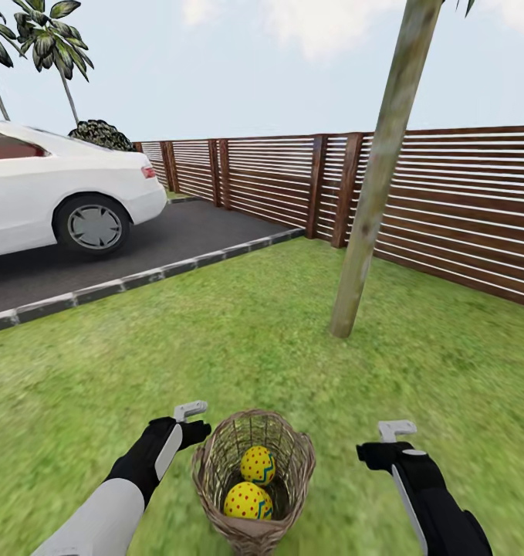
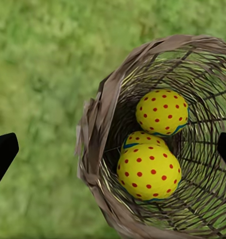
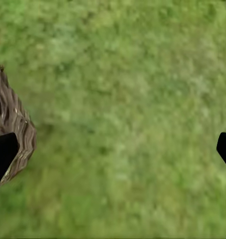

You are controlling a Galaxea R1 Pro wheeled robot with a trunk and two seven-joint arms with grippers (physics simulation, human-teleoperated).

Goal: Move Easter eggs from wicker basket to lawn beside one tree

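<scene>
Left end effector [image 1: 191,412] spread, empty, beside wicker basket [image 1: 215,455] on the lawn [image 1: 238,340]; right end effector [image 1: 395,432] spread too. Three eggs [image 2: 148,172] inside. Take top egg, centred, clear of rim; tree [image 1: 362,255] ahead.

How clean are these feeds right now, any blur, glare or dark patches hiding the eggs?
Head view: even daylight, no glare; the lawn smears near the bottom edge, but two eggs in the wicker basket read sharply. Left wrist view: the eggs are crisp, the grass behind soft. Right wrist view: blurred grass, basket edge soft.
</scene>
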